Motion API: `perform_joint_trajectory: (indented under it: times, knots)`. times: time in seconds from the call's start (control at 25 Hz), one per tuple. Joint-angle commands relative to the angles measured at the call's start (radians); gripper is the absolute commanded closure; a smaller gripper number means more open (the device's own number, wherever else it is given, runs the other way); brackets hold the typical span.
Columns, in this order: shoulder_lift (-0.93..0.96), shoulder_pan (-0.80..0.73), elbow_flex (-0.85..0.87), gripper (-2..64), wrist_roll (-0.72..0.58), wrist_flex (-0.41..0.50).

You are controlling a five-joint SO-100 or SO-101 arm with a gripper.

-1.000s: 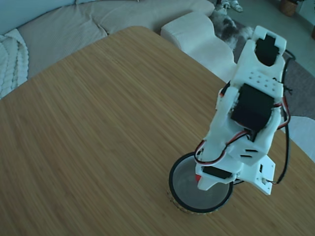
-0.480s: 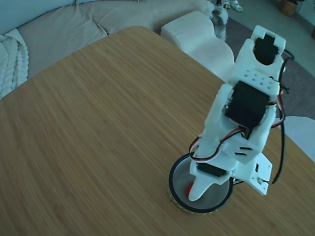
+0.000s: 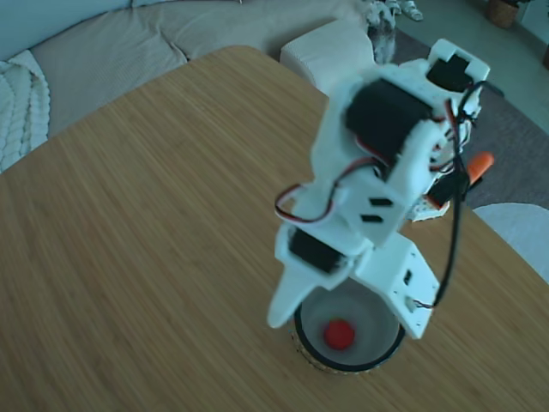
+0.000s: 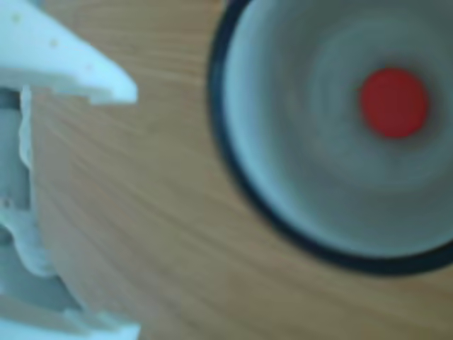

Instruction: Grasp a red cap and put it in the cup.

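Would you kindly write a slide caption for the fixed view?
Red cap lying inside the cup, open gripper raised above it.

Wooden table (image 3: 171, 215); beige sofa (image 3: 111, 43) behind; white blanket (image 3: 17, 103).

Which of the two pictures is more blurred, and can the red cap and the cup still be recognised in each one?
The other view is blurrier: everything is soft, but the red cap inside the cup remains recognisable, and the open tool shows at left. The fixed view is sharper, with a cool bluish tint; cap and cup read clearly.
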Motion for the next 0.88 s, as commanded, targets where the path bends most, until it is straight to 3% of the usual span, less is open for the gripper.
perform_joint_trajectory:
  times: [0.0, 0.32, 0.6, 0.84]
  knots:
    - [0.077, 0.077, -0.091, 23.0, 0.005, 0.052]
    - [0.077, 0.449, -0.147, 24.1, 0.003, 0.063]
    - [0.077, 0.727, -0.158, 47.7, 0.006, 0.061]
    - [0.078, 0.882, -0.16, 54.4, 0.006, 0.049]
